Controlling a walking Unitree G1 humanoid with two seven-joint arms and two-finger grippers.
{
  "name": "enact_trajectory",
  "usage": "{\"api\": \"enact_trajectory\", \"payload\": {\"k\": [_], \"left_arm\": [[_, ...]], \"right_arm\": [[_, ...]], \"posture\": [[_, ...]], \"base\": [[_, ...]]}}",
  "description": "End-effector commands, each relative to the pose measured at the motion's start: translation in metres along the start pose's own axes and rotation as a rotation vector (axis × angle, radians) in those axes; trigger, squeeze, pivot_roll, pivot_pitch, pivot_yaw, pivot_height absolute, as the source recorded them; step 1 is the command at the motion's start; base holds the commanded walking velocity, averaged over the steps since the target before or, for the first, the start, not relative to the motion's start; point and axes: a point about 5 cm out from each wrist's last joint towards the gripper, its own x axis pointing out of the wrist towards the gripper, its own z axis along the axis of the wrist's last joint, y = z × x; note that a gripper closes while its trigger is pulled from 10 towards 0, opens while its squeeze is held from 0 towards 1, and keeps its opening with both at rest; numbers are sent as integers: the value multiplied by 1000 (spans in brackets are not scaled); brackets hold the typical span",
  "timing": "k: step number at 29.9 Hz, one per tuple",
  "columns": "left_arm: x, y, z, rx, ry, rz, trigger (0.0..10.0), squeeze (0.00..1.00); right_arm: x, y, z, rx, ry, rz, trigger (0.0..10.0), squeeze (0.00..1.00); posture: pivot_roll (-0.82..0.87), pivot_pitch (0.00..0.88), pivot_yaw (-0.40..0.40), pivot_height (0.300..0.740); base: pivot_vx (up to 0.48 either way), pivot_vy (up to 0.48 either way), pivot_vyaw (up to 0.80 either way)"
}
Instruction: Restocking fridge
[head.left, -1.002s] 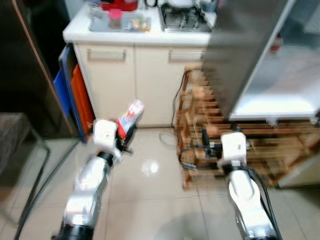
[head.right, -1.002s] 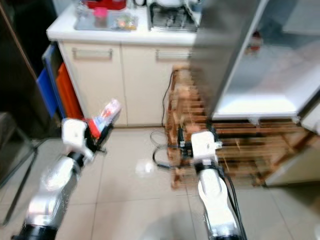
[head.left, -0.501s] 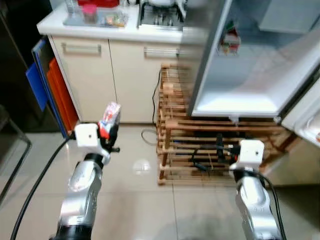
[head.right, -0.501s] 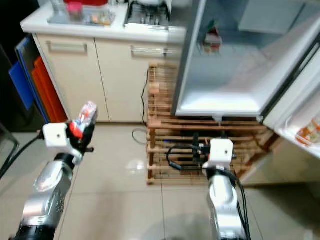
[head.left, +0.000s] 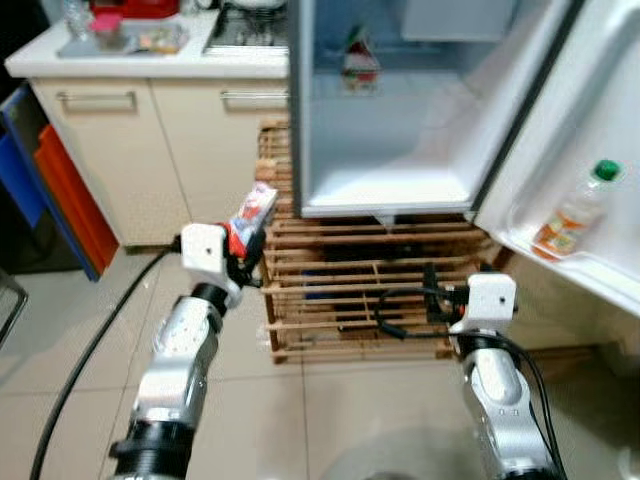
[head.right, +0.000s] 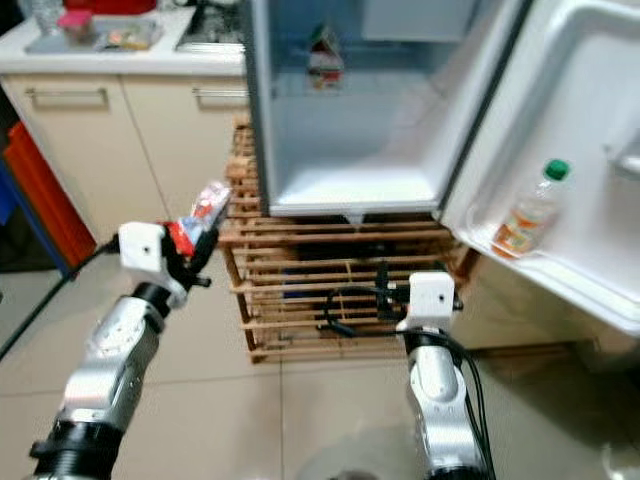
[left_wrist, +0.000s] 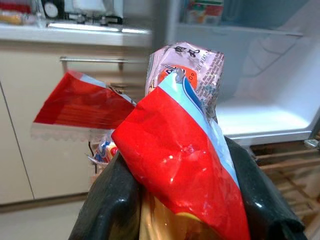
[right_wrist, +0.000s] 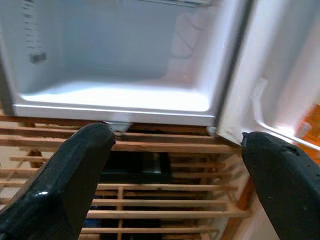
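My left gripper (left_wrist: 187, 220) clamps several snack packets (left_wrist: 185, 165); my right gripper (right_wrist: 175, 175) gapes wide, empty, below the open fridge (head.left: 390, 130); one bottle (head.left: 572, 210) sits in its door.

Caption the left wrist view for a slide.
Black fingers grip several crinkly snack packets before the open white fridge.

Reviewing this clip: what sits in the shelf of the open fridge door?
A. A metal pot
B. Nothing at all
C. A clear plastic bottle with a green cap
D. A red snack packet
C: a clear plastic bottle with a green cap leans in the shelf of the open white fridge door, while several snack packets are clamped in the left pincer.
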Motion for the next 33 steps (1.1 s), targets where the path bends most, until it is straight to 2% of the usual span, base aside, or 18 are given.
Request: {"api": "enact_trajectory", "payload": {"k": [1,3,8,12,14,18,25,33], "left_arm": [[5,-7,5,21,-26,-23,10000,0],[6,-10,3,73,-10,-42,10000,0],[5,-20,8,47,-50,-102,10000,0],[13,-28,7,41,-32,-125,10000,0],[21,-31,10,49,-34,-132,10000,0],[28,-31,13,41,-31,-131,10000,0],[31,-29,14,10,-30,-111,10000,0],[38,-39,13,52,-15,-155,10000,0]], "right_arm": [[0,-6,0,-16,-3,-13,10000,0],[0,-5,0,-13,-3,-1,10000,0],[-7,4,-2,1,4,110,10000,0],[-20,5,-16,-25,68,188,10000,0],[-24,7,-19,-39,75,224,10000,0],[-23,10,-18,-39,71,248,10000,0],[-24,11,-19,-28,81,275,10000,0],[-28,12,-26,-22,108,311,10000,0]], "posture": [[-134,0,36,740],[-134,0,35,740],[-136,0,32,740],[-138,0,31,740],[-152,0,36,740],[-160,0,44,740],[-167,0,44,740],[-164,0,37,740]], "base": [[0,-454,0],[0,0,0],[96,0,0],[480,0,0],[480,0,0],[480,0,0],[480,0,0],[480,0,0]]}}
